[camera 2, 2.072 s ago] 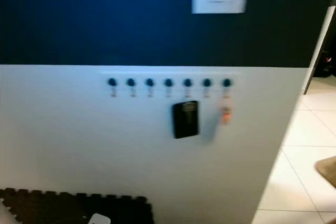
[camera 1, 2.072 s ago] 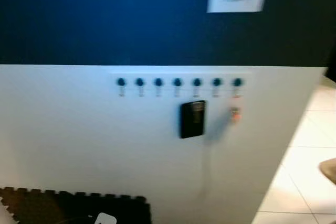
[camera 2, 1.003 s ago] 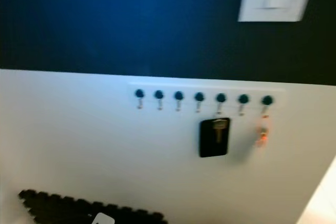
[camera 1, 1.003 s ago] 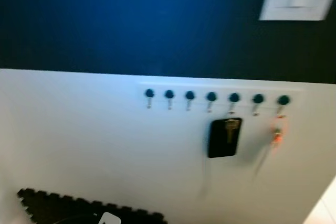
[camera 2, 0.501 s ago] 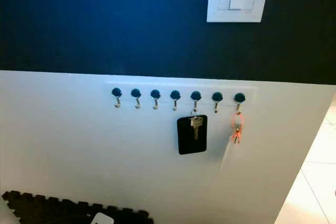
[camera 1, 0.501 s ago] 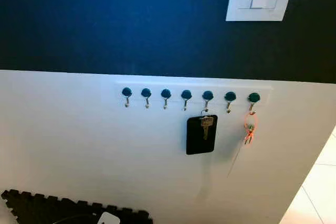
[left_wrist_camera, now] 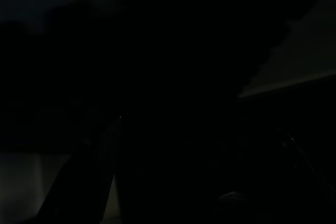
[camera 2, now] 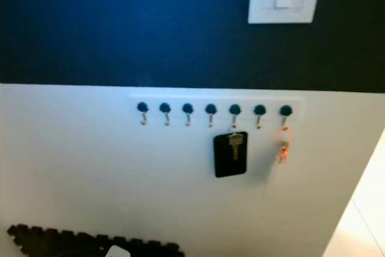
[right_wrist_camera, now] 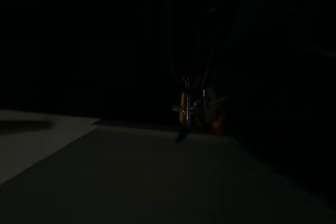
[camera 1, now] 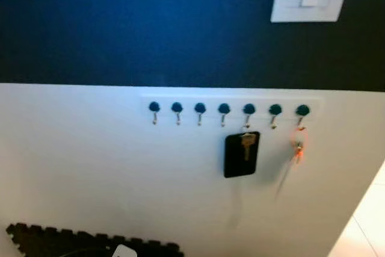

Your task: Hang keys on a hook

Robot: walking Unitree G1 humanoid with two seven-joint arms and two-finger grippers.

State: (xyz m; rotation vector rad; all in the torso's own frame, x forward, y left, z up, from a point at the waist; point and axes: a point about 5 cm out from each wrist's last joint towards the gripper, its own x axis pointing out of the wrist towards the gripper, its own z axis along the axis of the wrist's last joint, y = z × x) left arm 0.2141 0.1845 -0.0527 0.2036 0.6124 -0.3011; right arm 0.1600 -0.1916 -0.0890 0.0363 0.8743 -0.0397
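A white rail [camera 1: 231, 100] is fixed across the top of the white lower wall panel, just under the dark blue upper wall, and carries seven hooks [camera 1: 224, 110] in a level row, each with a round dark teal cap and a small metal hook below it. The four hooks at the robot's left and the sixth hang bare. From the fifth hook [camera 1: 248, 111] hangs a brass-coloured key [camera 1: 245, 144] lying flat against a black rectangular tag [camera 1: 241, 154], the tag slightly tilted. From the seventh hook [camera 1: 302, 111] hangs an orange key ring [camera 1: 297, 147] with small keys, blurred.
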